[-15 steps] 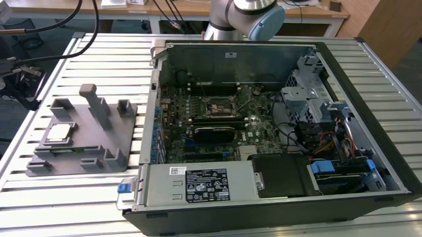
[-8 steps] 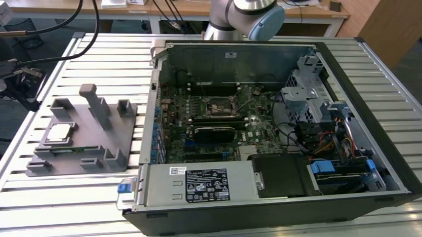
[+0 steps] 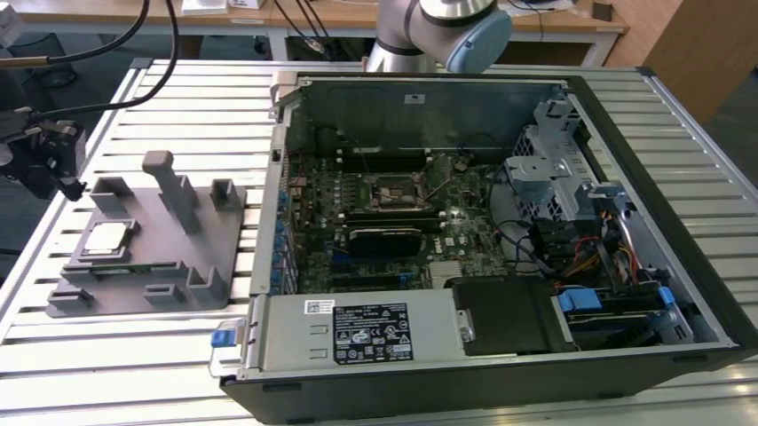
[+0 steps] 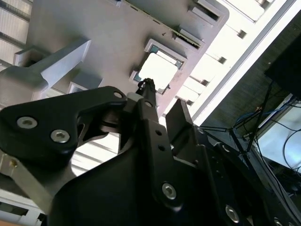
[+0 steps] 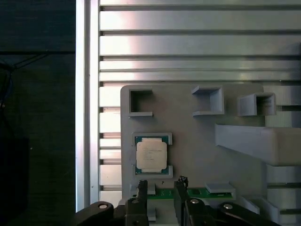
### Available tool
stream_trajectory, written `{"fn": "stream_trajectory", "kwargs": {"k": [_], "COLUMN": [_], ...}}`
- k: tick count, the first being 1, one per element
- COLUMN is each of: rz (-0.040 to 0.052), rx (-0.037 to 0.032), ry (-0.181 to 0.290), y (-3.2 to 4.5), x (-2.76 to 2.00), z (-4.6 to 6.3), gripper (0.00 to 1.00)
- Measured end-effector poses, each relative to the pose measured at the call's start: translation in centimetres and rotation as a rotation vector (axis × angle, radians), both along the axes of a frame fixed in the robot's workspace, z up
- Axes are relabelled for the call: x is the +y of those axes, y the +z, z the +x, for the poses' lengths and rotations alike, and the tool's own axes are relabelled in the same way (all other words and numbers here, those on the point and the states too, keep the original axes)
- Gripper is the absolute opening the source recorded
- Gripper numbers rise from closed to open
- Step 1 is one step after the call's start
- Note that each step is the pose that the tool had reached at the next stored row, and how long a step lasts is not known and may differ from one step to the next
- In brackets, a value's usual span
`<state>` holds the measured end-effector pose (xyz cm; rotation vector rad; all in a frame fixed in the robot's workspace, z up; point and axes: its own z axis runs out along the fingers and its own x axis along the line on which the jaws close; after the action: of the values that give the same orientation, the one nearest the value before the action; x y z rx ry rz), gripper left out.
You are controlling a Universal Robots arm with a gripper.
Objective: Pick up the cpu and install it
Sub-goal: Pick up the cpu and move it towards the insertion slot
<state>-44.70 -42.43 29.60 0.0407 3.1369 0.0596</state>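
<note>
On slatted bench [image 3: 130, 355], beside opened case [image 3: 474, 368]: grey tray [image 3: 177, 271], cpu [image 5: 151, 155] flat in its pocket. Near cpu, not touching: pincer [image 5: 161, 184], narrow gap, nothing held.

Grey tray [image 3: 169, 256] beside open computer case [image 3: 427, 115]

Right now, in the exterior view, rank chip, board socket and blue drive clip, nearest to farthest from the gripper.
1. The chip, on the grey tray beside the gripper.
2. The socket, middle of the case.
3. The blue drive clip, exterior view's right.
</note>
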Motion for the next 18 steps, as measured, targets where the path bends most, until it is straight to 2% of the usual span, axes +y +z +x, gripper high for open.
{"fn": "stream_trajectory", "kwargs": {"k": [3, 4, 6, 7, 18], "rz": [-0.0001, -0.0001, -0.0002, -0.0002, -0.0002], "rx": [0.0001, 0.0002, 0.0004, 0.0009, 0.0026], "ry": [0.000, 0.000, 0.000, 0.002, 0.019], "y": [-0.15, -0.23, -0.42, -0.56, -1.82], "x": [-0.04, -0.05, -0.07, -0.09, -0.19], "z": [0.0, 0.0, 0.0, 0.0, 0.0], "gripper": [0.41, 0.53, 0.53, 0.59, 0.60]}}
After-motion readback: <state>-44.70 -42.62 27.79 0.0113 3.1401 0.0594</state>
